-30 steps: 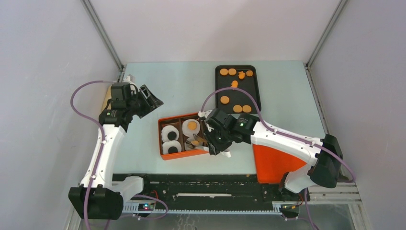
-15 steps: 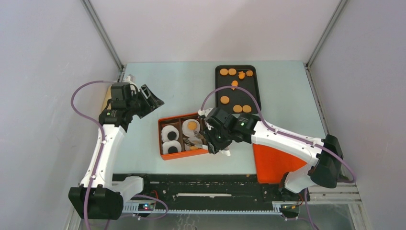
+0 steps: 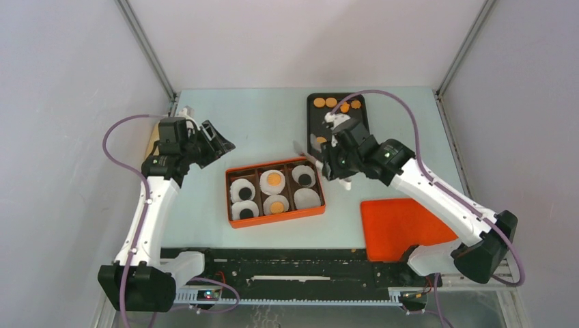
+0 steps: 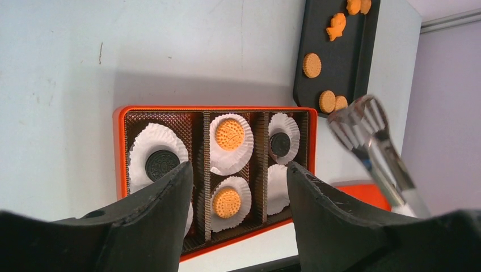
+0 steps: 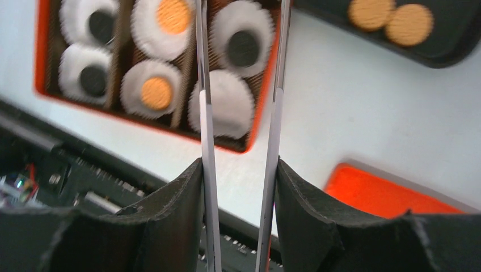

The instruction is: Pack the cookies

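The orange box [image 3: 280,217] holds white liners. Two orange cookies [image 3: 274,180] lie in the middle column, and three black cookies [image 3: 242,192] lie in the left column and the far right cup. The near right liner [image 3: 307,198] is empty. Several orange cookies [image 3: 319,102] lie on the black tray [image 3: 366,126]. My right gripper [image 3: 336,160] is shut on metal tongs [image 3: 305,151], above the gap between box and tray. The tongs' arms [image 5: 204,113] are spread with nothing between them, and their tips are cut off in the right wrist view. My left gripper [image 3: 222,143] is open and empty, left of the box.
An orange lid [image 3: 403,229] lies flat at the near right. The left wrist view shows the box [image 4: 119,147], the tray [image 4: 363,51] and the tongs [image 4: 368,136]. The rail with cables runs along the near edge [image 3: 287,263].
My right gripper lifted the tongs out of the box's near middle cup and swung back right toward the tray. An orange cookie now lies in that cup. The left arm stayed still.
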{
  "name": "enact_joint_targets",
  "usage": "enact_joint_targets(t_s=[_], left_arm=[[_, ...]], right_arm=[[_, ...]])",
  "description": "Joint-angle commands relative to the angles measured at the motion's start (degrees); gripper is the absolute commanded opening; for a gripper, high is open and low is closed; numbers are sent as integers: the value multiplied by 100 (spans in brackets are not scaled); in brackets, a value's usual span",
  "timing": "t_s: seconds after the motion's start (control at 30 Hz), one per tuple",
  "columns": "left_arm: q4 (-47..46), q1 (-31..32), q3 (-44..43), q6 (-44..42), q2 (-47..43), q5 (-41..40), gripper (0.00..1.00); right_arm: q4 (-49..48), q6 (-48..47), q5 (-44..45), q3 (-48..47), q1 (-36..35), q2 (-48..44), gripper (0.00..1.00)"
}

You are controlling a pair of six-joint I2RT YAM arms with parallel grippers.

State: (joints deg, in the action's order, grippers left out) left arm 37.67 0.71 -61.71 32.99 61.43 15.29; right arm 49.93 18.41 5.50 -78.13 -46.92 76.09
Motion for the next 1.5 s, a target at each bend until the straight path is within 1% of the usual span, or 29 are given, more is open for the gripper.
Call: enact_joint_targets(t_s=[0.0,0.2,0.37,0.53,0.8,0.83,0.97,1.0,1.1,1.23,1.47], left_arm=[[-209,-38,-54,-16,53,168,66],[-215,-36,-51,-34,86,125,66],[-199,-36,-59,-65,113,79,66],[-201,-36,-60,-62,130,71,66],[-208,-36,-39,-61,168,71,66],[-208,-36,-28,-72,161,66,66],[-183,-36,-9,-91,158,54,66],[-181,-40,-8,-91,159,50,66],[-170,-36,-7,-91,158,58,65],[-175,-37,-8,-79,148,65,65],[-168,-36,-16,-69,141,51,65]], right_arm=[[-337,-293,452,-135,620,186,52],[-777,-439,316,62,1232,929,52],[-978,-499,280,151,1303,1399,52],[-1169,-411,349,269,1428,1674,53],[-1388,-361,135,144,1596,2276,53],[-1374,-357,96,112,1596,2336,48],[-1374,-408,-61,93,1593,2388,22],[-1346,-410,-58,93,1590,2380,17],[-1258,-388,15,104,1574,2257,8],[-1239,-342,125,146,1479,1738,3],[-786,-329,79,146,1243,496,3]])
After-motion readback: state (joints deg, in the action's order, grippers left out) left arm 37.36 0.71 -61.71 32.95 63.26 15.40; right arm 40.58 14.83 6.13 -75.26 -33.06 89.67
